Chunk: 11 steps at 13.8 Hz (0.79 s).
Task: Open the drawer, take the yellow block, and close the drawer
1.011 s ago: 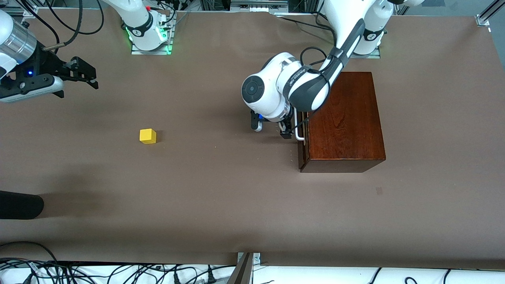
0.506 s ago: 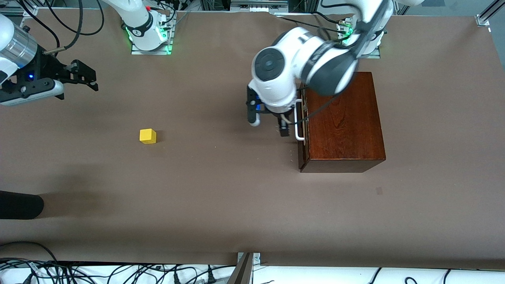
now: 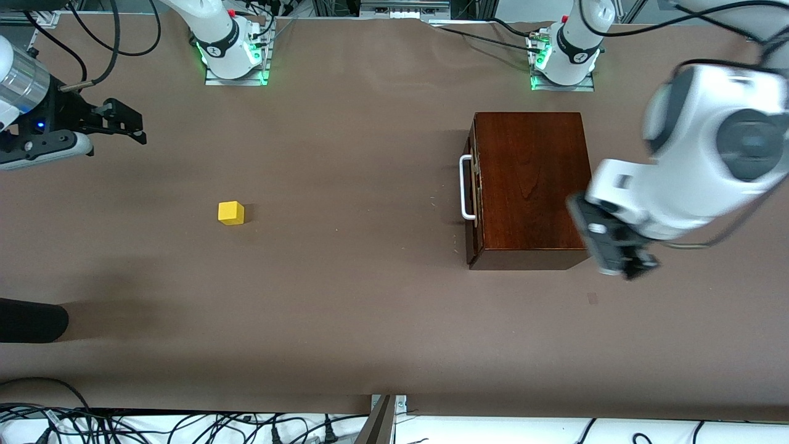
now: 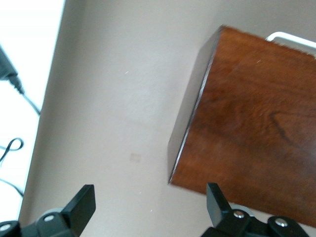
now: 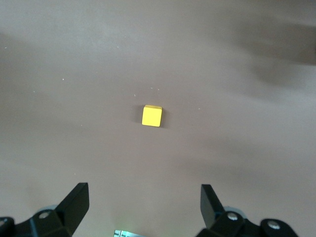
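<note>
The dark reddish-brown wooden box (image 3: 536,185) stands toward the left arm's end of the table. Its drawer (image 3: 473,203) sits flush in the box, with the white bar handle (image 3: 465,188) free. The yellow block (image 3: 231,213) rests on the bare table toward the right arm's end. My left gripper (image 3: 629,265) hangs open and empty in the air over the table by the box's corner (image 4: 187,168); its wrist view shows its fingertips (image 4: 81,205) wide apart. My right gripper (image 3: 132,126) hovers open and empty, its wrist view looking down on the block (image 5: 152,115).
A dark rounded object (image 3: 31,320) pokes in at the table's edge at the right arm's end, nearer the camera than the block. Cables (image 3: 185,425) run along the table's front edge. A small mark (image 3: 592,298) lies on the table near the box.
The left arm has swung from the drawer handle, across over the box, to the left arm's end of the table. The right gripper drifted slightly outward. Block and box have not moved.
</note>
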{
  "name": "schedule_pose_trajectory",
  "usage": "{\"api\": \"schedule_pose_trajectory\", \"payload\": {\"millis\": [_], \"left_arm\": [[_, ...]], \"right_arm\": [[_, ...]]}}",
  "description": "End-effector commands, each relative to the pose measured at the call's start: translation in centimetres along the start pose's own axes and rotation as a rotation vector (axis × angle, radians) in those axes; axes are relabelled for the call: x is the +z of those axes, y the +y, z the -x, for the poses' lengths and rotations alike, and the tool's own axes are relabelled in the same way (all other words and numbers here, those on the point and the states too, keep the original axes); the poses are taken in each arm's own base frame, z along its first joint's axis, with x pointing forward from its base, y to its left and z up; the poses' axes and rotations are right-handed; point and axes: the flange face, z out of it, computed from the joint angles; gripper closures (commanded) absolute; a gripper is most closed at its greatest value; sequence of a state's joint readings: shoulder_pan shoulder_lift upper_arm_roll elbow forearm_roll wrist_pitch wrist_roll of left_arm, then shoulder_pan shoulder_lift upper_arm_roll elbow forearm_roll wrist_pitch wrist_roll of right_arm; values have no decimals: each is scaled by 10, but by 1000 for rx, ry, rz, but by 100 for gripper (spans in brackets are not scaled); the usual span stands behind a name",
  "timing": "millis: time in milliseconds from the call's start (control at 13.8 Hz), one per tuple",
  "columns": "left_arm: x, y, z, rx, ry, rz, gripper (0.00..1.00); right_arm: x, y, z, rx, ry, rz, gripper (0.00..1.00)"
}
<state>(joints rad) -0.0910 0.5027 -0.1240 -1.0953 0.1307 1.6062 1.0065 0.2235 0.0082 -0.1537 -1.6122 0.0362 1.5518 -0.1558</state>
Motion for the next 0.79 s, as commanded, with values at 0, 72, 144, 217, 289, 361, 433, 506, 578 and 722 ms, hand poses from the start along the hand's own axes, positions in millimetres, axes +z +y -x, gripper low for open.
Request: {"api": "schedule_pose_trajectory", "payload": {"millis": [0, 72, 144, 217, 289, 361, 433, 506, 578, 722], "left_arm": [[-36, -12, 38, -140, 93, -2, 0], [-50, 0, 47, -267, 90, -2, 0], [-55, 15, 58, -420, 74, 15, 0], [-65, 34, 65, -582, 63, 20, 0], [-71, 47, 69, -732, 55, 25, 0], [-74, 59, 70, -854, 46, 28, 0], [-71, 68, 75, -963, 32, 33, 0], [-69, 70, 84, -1039, 47, 17, 0], [-68, 74, 93, -1075, 71, -2, 0], [-66, 89, 113, -1101, 117, -38, 0]], "right_arm": [[-3, 0, 1, -12, -10, 0, 0], [-3, -1, 2, -14, -10, 0, 0], [-5, -3, 2, -16, -6, 1, 0], [-6, -5, 1, -19, -4, 1, 0], [-7, -5, 1, -20, -3, 2, 0], [-5, -5, 1, -20, -6, 1, 0], [-5, -5, 0, -20, -4, 1, 0], [-5, -4, 0, -19, -4, 1, 0], [-3, -3, 0, -17, -7, 1, 0], [-2, -1, 0, -12, -13, 0, 0]]}}
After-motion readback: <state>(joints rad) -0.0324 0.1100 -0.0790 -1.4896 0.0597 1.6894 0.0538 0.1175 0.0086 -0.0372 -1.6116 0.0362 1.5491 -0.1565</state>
